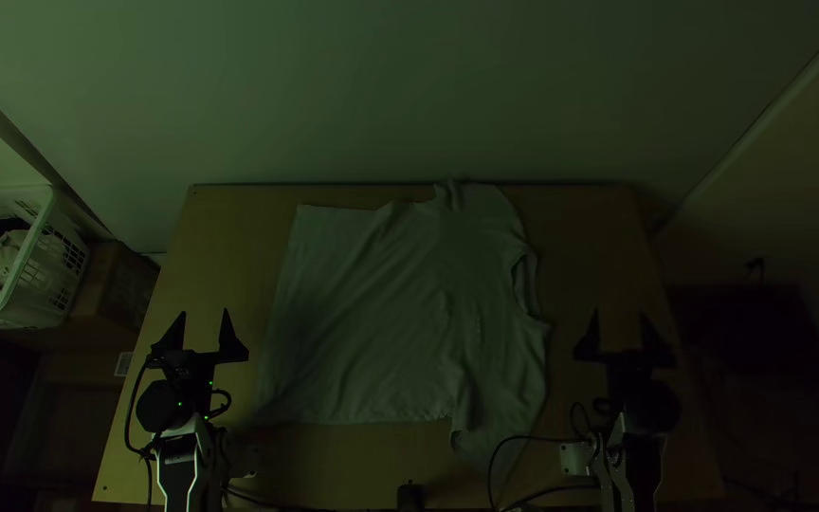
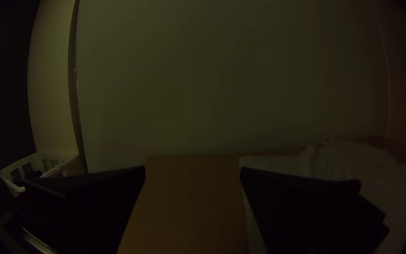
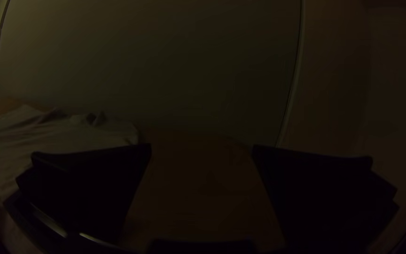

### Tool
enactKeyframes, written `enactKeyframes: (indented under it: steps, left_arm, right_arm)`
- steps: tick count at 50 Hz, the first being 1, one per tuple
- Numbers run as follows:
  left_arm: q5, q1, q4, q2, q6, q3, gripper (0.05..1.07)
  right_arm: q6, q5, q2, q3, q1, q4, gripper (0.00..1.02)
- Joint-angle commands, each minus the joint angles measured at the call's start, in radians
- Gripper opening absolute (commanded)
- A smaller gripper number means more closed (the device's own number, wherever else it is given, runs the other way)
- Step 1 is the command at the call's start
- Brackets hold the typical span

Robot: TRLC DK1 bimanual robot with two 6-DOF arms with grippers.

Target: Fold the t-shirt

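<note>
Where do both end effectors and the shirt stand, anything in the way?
Left end effector and right end effector open, empty, flanking shirt. T-shirt laid out, unfolded overall, right part rumpled. Nothing seen lying on it.

Table (image 1: pixel 225 237): light wood, flat and matt. T-shirt (image 1: pixel 362 313), centre: cloth, matt, its surface roughened by fine creases. Basket (image 1: pixel 66 272), between nine and ten o'clock as I view the table: white plastic, smooth, slotted; crumpled matt cloth (image 1: pixel 6 254) inside. Left gripper (image 1: pixel 204 312), nine o'clock, and right gripper (image 1: pixel 619 314), three o'clock: matt black, smooth-faced. Wall (image 1: pixel 409 95), twelve o'clock: smooth, low sheen.
</note>
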Motion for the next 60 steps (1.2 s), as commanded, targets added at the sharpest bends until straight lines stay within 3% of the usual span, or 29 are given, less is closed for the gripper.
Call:
enactKeyframes:
  steps: [1, 22, 36, 60]
  left_arm:
    - [-0.004, -0.022, -0.03, -0.007, 0.024, -0.043, 1.02]
    - [-0.001, -0.045, 0.042, 0.05, 0.076, 0.052, 1.02]
    - [-0.008, -0.044, 0.146, 0.392, 0.049, 0.252, 1.02]
    - [-0.01, -0.061, 0.154, 0.88, -0.002, 0.733, 1.02]
  right_arm:
    - [0.014, 0.012, -0.005, -0.008, 0.006, -0.013, 0.98]
    - [0.005, 0.016, 0.055, 0.112, 0.03, 0.068, 0.98]
    - [0.009, 0.016, 0.334, 0.28, 0.052, 0.183, 0.98]
    - [0.014, 0.015, 0.843, 0.687, 0.06, 0.199, 0.98]
